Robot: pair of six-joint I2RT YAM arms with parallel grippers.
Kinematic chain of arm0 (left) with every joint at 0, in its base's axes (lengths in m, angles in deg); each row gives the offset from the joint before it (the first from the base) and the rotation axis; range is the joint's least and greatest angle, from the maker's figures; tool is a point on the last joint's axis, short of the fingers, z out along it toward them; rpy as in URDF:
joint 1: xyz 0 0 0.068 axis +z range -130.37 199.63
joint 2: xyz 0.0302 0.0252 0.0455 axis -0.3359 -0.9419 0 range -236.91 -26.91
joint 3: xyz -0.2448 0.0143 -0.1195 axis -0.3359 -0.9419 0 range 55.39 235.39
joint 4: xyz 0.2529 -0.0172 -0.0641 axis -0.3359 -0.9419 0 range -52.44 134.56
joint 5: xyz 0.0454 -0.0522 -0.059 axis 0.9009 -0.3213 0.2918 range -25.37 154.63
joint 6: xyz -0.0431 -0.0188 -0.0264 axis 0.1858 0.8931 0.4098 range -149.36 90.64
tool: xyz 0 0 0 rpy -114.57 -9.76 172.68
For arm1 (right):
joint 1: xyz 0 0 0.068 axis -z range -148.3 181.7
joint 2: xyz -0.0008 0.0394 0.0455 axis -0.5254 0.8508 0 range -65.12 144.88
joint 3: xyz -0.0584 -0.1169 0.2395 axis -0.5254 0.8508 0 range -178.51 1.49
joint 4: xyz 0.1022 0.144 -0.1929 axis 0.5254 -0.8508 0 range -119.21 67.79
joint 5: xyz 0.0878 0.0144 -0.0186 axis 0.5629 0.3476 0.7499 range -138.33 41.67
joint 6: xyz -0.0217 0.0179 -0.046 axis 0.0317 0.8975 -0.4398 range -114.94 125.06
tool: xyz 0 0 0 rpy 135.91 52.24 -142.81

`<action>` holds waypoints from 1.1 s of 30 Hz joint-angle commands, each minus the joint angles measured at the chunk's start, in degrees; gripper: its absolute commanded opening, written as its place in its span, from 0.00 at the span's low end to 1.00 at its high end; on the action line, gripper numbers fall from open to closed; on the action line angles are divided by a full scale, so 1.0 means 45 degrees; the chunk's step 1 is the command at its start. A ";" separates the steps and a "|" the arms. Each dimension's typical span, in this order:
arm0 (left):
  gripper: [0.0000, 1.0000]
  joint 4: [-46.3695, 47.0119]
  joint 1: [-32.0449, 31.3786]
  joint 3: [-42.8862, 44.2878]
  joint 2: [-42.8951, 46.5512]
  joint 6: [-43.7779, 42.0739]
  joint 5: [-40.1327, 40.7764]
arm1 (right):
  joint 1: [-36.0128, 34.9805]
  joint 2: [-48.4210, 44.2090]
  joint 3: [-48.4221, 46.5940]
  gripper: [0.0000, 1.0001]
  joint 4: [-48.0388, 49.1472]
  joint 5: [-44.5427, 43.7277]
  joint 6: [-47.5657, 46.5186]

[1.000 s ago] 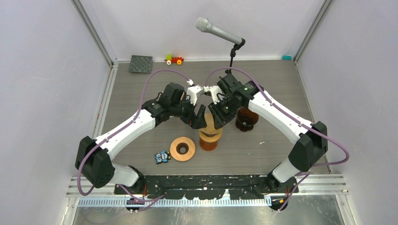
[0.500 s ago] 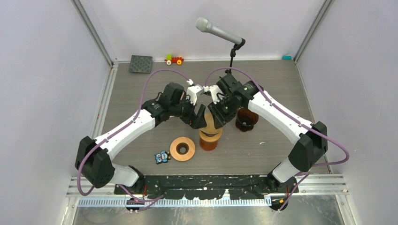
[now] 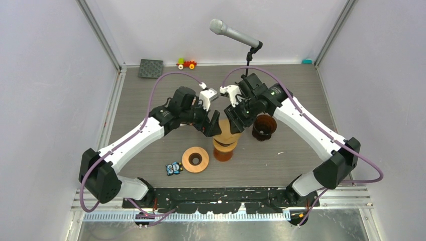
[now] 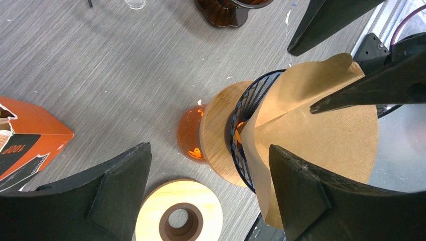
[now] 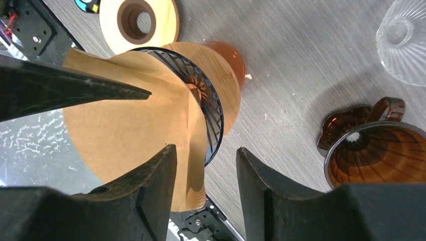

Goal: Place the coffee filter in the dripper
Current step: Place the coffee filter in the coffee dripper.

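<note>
The coffee filter (image 4: 321, 130) is seen standing in the wire dripper (image 4: 245, 108), which is carried on a wooden collar (image 4: 218, 130) atop an amber glass server (image 4: 189, 134) — so the paper is at its goal. It's judged not fully seated, though: much of it stands proud of the rim, w/ one side looking folded flat.

The left gripper (image 4: 208, 150) is spread wide, one finger laid across the paper and the other out over the table; contact can't be told. The right gripper (image 5: 206, 149) is parted too, its fingers set either side of the filter's edge w/o pinching it. Nothing is gripped — both are prob. placed close so the cone can be steadied or pressed down.
</note>
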 commanded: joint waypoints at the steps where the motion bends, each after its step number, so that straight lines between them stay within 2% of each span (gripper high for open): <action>1: 0.89 -0.0213 -0.0019 0.0565 0.0354 -0.0260 -0.0114 | 0.0135 -0.0922 -0.0841 0.54 0.0354 0.0343 -0.0241; 6: 0.92 -0.0382 -0.0003 0.0732 0.0450 -0.0365 -0.0136 | 0.0243 -0.1358 -0.0901 0.60 0.0368 0.0347 -0.0356; 12: 0.97 -0.0446 0.0007 0.1074 0.0653 -0.0641 -0.0039 | 0.0680 -0.2201 -0.0544 0.62 0.0724 0.0396 -0.0419; 20: 1.00 -0.0716 0.0195 0.1762 0.1254 -0.1051 0.0090 | 0.3228 -0.4008 0.0852 0.62 0.1946 0.2195 -0.0240; 24: 1.00 -0.0563 0.0705 0.1699 0.1754 -0.0569 -0.0134 | 0.4932 -0.5525 0.3214 0.62 0.3197 0.3657 -0.0309; 26: 1.00 -0.0396 0.1022 0.1503 0.2118 -0.0503 -0.0311 | 0.5413 -0.6391 0.4891 0.61 0.4622 0.4337 -0.0331; 33: 1.00 -0.0098 0.2514 0.1544 0.2519 -0.0153 -0.1281 | 0.5574 -0.7104 0.7893 0.60 0.6298 0.6472 -0.1430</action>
